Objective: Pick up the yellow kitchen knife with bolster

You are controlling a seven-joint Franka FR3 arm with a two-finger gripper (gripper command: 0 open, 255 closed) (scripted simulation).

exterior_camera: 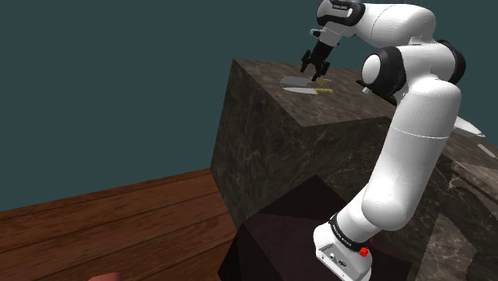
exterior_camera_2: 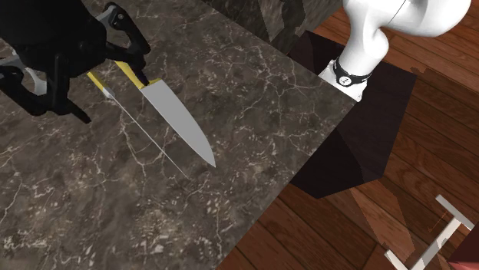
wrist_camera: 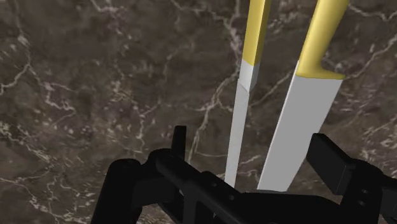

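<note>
so the gripper is hanging open over a dark marbled counter, with its two black fingers standing well apart. two yellow-handled knives are lying on the counter, the wide-looking one flat and the slim-looking one up on its edge, nearly parallel and just beside each other. in the wrist view both blades are running down into the gap between the fingers. neither finger is looking like it's touching a blade, so nothing is being held.

the slim knife is the one i'm reading as the target. it's showing a pale grey collar between the yellow handle and the narrow-looking blade, which is looking like a bolster to me. the wide knife next to it is showing a yellow handle flaring straight onto a broad grey blade.

in the second exterior view the gripper's black bulk is covering part of both handles at the upper left. the blades are pointing away from it toward the lower right, and the slim knife is lying on that view's left of the wide one, farther from the stand.

in the shoulder view the white arm is reaching up and left from its dark box stand and bending over the top of the counter block where the knives are lying. a wooden plank floor is showing below.
</note>
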